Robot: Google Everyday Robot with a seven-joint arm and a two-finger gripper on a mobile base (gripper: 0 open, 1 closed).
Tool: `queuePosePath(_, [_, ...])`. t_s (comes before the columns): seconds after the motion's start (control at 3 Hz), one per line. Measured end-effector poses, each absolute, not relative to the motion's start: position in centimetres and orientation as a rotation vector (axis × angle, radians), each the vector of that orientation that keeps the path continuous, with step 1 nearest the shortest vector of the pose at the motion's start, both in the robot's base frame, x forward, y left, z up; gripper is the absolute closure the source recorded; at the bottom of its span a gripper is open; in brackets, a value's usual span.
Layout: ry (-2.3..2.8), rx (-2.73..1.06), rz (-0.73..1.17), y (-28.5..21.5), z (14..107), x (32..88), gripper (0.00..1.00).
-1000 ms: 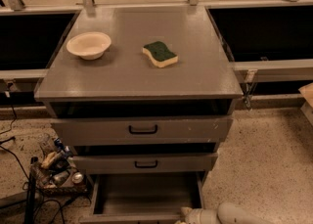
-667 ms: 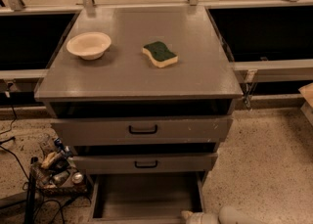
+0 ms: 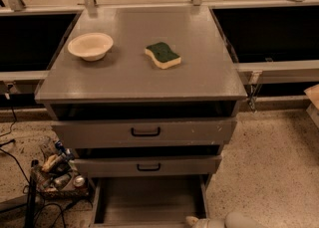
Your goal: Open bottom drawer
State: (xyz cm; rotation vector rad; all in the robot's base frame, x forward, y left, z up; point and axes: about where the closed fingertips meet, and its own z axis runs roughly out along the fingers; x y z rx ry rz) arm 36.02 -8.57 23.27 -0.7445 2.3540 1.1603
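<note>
Where drawer [image 3: 149, 201] open, pincer [image 3: 198, 221] at rim

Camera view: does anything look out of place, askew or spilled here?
Nothing is spilled or damaged. Only a heap of small clutter lies on the floor left of the cabinet. The bottom drawer is pulled out; the pincer sits at its front right.

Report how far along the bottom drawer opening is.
Done: the bottom drawer stands pulled out, its bare grey tray showing below the middle drawer front. In hand: the tool sits at the frame's bottom edge by the tray's right front corner. Left: the drawer's front is out of view, so full extension is unconfirmed.
</note>
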Motion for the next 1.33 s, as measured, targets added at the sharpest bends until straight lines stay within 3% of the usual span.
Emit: queuePosePath(1.33, [2.354, -0.790, 1.163, -9.3, 23.9, 32.9, 0.00])
